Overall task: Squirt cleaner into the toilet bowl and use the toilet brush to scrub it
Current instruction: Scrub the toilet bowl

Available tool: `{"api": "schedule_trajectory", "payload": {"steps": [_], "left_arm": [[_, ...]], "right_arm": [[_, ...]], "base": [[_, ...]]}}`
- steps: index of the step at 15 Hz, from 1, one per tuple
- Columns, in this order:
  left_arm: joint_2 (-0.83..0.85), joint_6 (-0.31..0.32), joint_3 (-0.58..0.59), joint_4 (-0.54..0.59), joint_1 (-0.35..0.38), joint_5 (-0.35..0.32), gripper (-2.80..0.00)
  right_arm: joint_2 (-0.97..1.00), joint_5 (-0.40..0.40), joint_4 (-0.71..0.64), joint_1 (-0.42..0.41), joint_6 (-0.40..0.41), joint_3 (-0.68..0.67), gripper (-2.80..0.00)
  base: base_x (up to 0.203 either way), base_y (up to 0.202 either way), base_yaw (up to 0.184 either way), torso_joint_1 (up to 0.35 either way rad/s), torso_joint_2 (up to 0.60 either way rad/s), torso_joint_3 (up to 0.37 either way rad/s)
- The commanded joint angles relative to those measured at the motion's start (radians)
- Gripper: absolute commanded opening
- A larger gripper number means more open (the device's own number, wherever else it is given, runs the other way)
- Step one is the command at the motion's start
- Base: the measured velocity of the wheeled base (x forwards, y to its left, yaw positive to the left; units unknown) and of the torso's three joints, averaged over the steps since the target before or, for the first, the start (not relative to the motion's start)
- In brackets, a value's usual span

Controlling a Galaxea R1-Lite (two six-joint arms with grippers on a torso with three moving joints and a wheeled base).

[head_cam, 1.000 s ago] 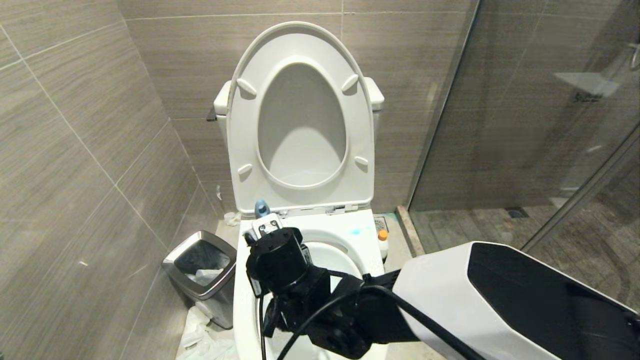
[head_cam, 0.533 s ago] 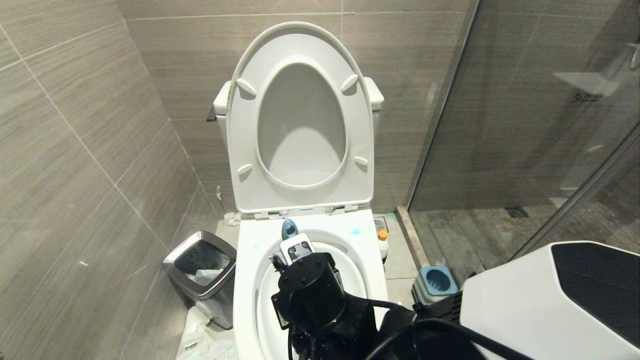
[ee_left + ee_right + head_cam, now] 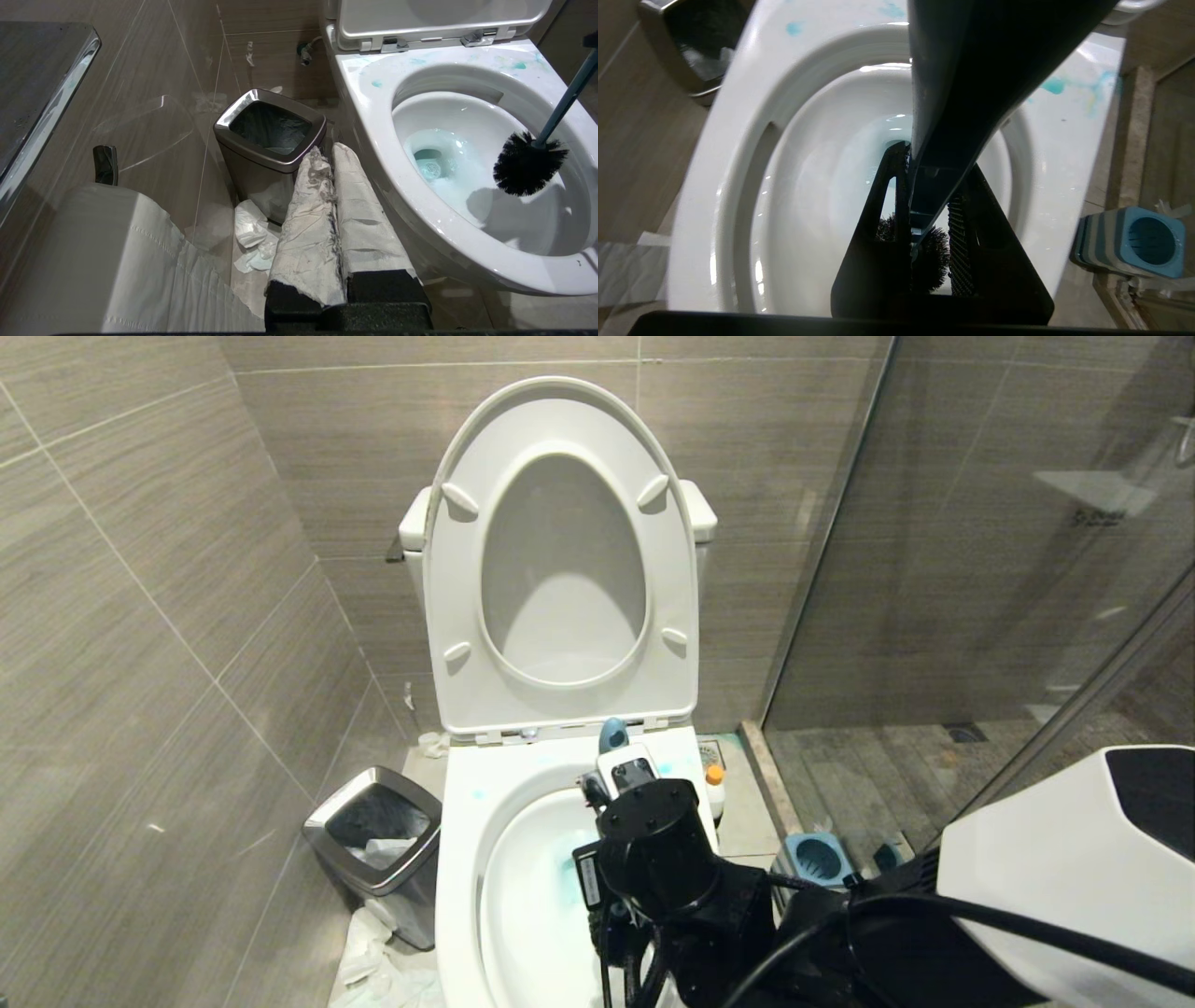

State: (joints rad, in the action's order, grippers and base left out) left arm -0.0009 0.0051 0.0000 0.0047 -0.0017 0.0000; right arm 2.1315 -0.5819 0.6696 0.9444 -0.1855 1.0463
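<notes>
Item 1: slim teal-blue plastic stick toilet brush [image 3: 530, 163], dark bristle head inside glossy white ceramic toilet bowl [image 3: 359, 93], nr right rim.

R gripper [image 3: 924, 233]: jaws clamped on handle.

L gripper [image 3: 334, 214]: jaws closed, empty.

Handling est.: light, stiff; grip upper handle; slippery if wet.

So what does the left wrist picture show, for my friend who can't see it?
A black bristly toilet brush on a teal stick hangs inside the glossy white toilet bowl, above pale blue cleaner water. Beside the bowl stands a chrome-rimmed dark bin with crumpled paper below.
</notes>
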Motion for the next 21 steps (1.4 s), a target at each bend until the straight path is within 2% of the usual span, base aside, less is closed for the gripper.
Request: {"api": "schedule_trajectory", "payload": {"steps": [1, 4, 7, 16, 21], "left_arm": [[0.001, 0.001, 0.000, 0.000, 0.000, 0.000, -2.80], [0.001, -0.001, 0.000, 0.000, 0.000, 0.000, -2.80], [0.001, -0.001, 0.000, 0.000, 0.000, 0.000, -2.80], [0.001, -0.001, 0.000, 0.000, 0.000, 0.000, -2.80], [0.001, -0.001, 0.000, 0.000, 0.000, 0.000, -2.80]], "right_arm": [[-0.006, -0.003, 0.005, -0.044, 0.003, 0.000, -2.80], [0.019, -0.003, 0.007, -0.091, 0.011, 0.022, -2.80], [0.067, -0.003, 0.007, -0.130, 0.033, 0.105, -2.80], [0.301, -0.014, -0.005, -0.142, 0.131, 0.470, -2.80], [0.401, -0.011, -0.111, -0.135, 0.147, 0.703, -2.80]], "base": [[0.000, 0.000, 0.000, 0.000, 0.00, 0.000], [0.000, 0.000, 0.000, 0.000, 0.00, 0.000], [0.000, 0.000, 0.000, 0.000, 0.00, 0.000], [0.000, 0.000, 0.000, 0.000, 0.00, 0.000], [0.000, 0.000, 0.000, 0.000, 0.00, 0.000]]}}
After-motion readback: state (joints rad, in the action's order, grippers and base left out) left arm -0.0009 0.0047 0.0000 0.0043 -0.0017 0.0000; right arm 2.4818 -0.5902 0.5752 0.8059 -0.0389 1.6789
